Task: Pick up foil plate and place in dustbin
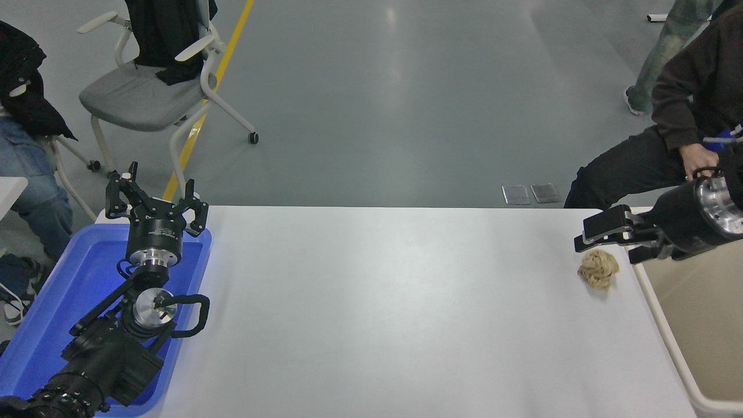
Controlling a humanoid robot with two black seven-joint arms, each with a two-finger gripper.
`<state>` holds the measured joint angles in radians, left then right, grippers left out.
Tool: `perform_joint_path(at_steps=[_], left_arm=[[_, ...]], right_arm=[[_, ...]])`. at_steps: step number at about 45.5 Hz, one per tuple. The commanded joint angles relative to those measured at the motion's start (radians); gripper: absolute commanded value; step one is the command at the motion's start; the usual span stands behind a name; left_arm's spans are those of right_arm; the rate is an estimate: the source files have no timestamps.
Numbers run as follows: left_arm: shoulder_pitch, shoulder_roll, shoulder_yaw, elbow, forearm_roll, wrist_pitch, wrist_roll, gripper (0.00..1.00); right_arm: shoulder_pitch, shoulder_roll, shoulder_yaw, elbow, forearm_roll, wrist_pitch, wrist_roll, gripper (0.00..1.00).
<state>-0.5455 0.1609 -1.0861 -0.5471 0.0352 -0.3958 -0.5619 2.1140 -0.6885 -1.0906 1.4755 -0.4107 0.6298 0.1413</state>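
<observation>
A: Item one, far left?
B: You have a blue tray [35, 325] at the worktop's [377, 313] left edge. Your left arm is parked over it, its left pincer [154, 203] above the tray's far end, fingers spread apart and empty.

A: Beyond it?
B: A grey chair [136, 101] on the floor, dark clothing on its back.

A: The middle of the worktop?
B: White and plain until the right end, where a crumpled brown paper ball [598, 268] lies.

A: Your right arm?
B: It enters from the right edge. The right pincer [603, 235] sits well above the paper ball, fingers [606, 222] parted with nothing between them; they do not touch the ball.

A: The bin?
B: The cream dustbin [667, 337] stands against the worktop's right end, partly covered by that arm.

A: The foil plate?
B: You will find none in view. A seated person [685, 104] is behind the bin.
</observation>
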Motion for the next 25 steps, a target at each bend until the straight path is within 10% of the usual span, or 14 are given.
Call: perform_joint_path(at_steps=[1,25], left_arm=[[0.001,0.000,0.000,0.001,0.000,0.000,-0.001,0.99],[0.002,0.000,-0.001,0.001,0.000,0.000,-0.001,0.99]], right_arm=[[0.175,0.191,-0.055,0.043,0.157,0.129,0.000,1.00],[0.254,0.480,-0.058,0.032,0.348,0.156,0.001,1.00]])
